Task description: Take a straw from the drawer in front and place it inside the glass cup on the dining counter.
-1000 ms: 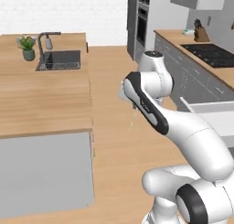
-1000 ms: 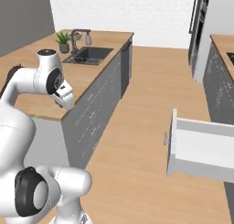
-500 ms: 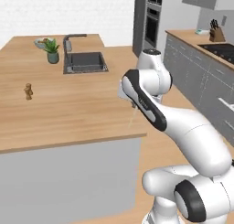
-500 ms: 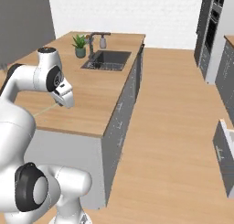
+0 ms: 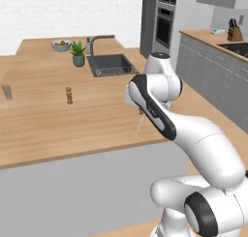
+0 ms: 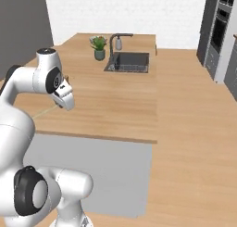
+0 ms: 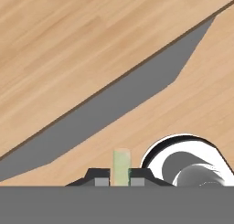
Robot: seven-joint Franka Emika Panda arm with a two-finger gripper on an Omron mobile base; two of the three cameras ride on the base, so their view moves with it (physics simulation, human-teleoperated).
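My gripper point(image 5: 140, 114) is shut on the straw point(image 5: 139, 126), a thin pale stick that hangs down and aslant from the fingers, above the near edge of the dining counter point(image 5: 97, 117). In the right base view the straw point(image 6: 44, 112) sticks out to the left of the gripper point(image 6: 59, 105). The hand view has the straw's end point(image 7: 121, 165) pinched between the two dark fingertips point(image 7: 101, 177), with the counter's edge running slantwise beyond. The glass cup point(image 5: 7, 92) stands upright far off at the counter's left side. The drawer is out of view.
A brown wooden shaker point(image 5: 69, 96) stands between me and the glass cup. Farther back are the sink point(image 5: 111, 65) with its faucet point(image 5: 93, 41), a potted plant point(image 5: 78, 53) and a bowl point(image 5: 61, 45). Wall cabinets and the oven tower stand to the right.
The whole picture has swung round with the base: the open drawer slid out of view and the dining counter now lies in front. The straw stays in my gripper.
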